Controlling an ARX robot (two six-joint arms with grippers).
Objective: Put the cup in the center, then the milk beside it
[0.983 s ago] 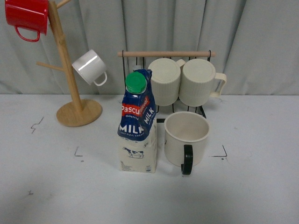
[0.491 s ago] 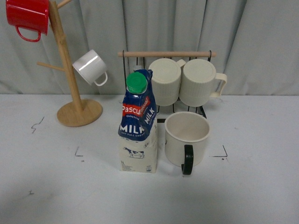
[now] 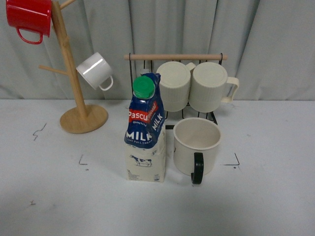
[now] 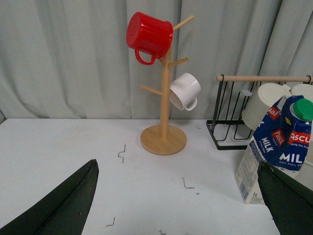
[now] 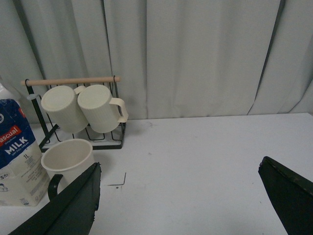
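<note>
Red mug (image 4: 149, 35) uncropped, left-wrist view

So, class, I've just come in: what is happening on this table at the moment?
Nothing is being handled right now. The cup stands upright in the marked area of the table, handle toward the camera, and the milk stands upright close beside it on its left. Both arms are pulled back: the left hand and the right hand are open and empty, away from both things. Behind, two ribbed mugs hang on a rack.
</note>
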